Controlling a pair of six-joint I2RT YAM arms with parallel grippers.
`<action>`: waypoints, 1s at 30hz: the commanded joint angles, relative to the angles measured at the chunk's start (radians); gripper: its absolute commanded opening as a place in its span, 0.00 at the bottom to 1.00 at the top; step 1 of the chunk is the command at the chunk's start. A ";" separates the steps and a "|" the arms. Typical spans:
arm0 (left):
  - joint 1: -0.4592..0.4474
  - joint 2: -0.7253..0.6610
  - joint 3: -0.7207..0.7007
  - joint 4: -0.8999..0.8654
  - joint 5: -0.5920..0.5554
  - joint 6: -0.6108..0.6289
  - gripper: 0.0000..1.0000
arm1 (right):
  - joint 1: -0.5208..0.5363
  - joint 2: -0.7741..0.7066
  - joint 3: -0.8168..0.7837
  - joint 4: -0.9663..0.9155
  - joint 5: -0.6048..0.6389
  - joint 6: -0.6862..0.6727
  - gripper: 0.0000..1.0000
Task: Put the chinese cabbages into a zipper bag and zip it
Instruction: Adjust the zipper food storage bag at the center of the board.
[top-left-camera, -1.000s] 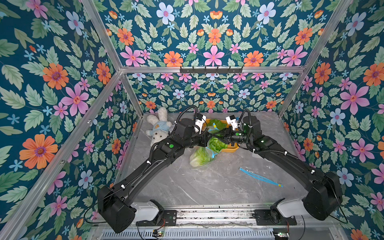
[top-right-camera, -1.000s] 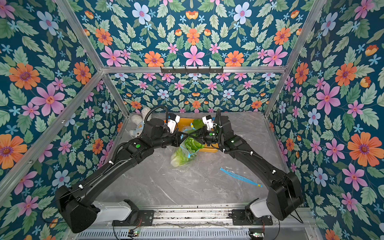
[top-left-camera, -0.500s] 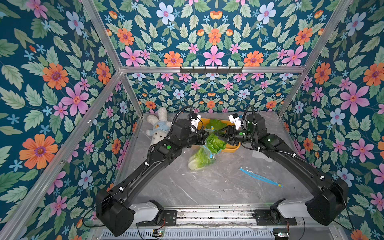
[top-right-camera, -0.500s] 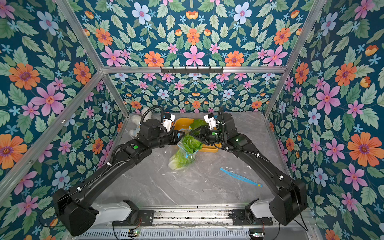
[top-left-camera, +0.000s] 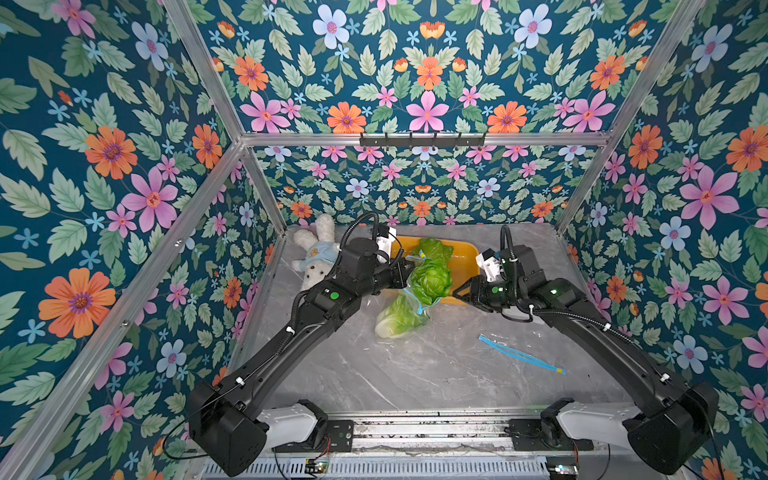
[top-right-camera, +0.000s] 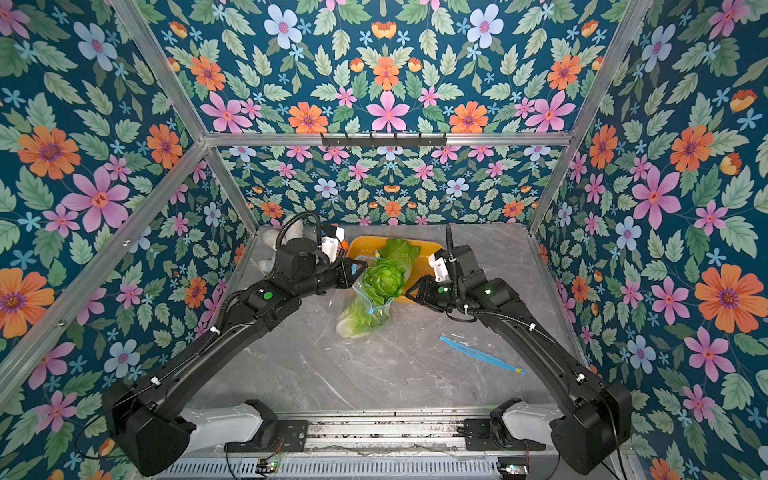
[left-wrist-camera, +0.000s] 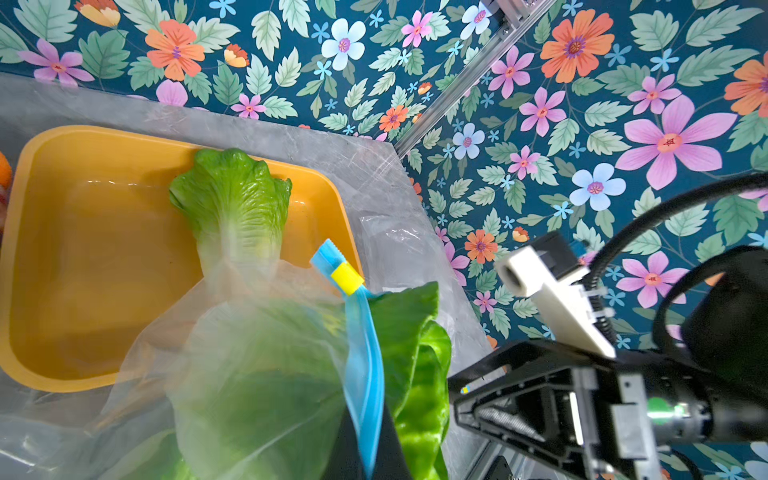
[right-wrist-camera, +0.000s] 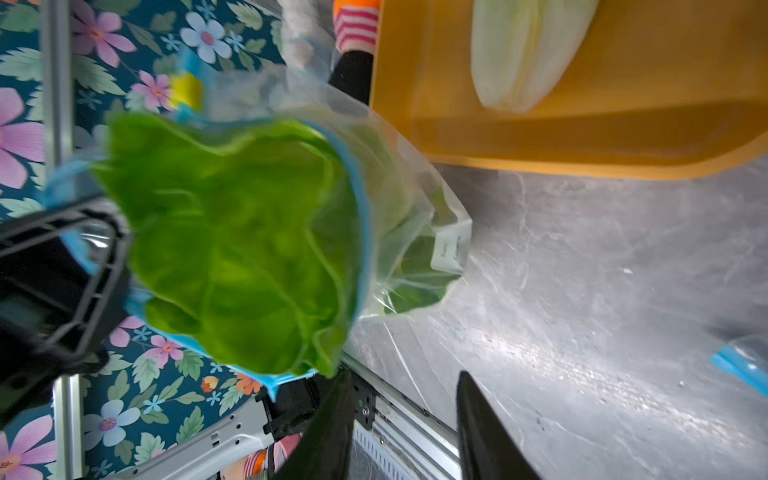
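Your left gripper (top-left-camera: 409, 268) clamps the zipper bag (top-left-camera: 399, 320) rim; your right gripper (top-left-camera: 457, 291) stands parted, empty, near the chinese cabbage (top-left-camera: 432, 278).

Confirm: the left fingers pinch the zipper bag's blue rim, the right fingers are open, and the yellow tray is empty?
Not quite. The yellow tray is not empty: one chinese cabbage lies in it, as the left wrist view shows. The left fingers do pinch the blue rim of the zipper bag, and the right fingers are open.

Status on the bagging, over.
Left tool shut on bag rim. Right tool open, empty. One cabbage bagged, second cabbage poking out the mouth, third cabbage in tray. Zip likely blocked.
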 joint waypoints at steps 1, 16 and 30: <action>0.001 -0.003 0.000 0.054 -0.003 -0.013 0.00 | 0.021 0.012 -0.040 0.116 -0.034 0.057 0.38; 0.001 -0.004 -0.006 0.060 0.009 -0.014 0.00 | 0.033 0.070 -0.056 0.353 -0.091 0.187 0.47; 0.002 0.002 0.001 0.066 0.022 -0.018 0.00 | 0.055 0.111 -0.041 0.382 -0.096 0.189 0.45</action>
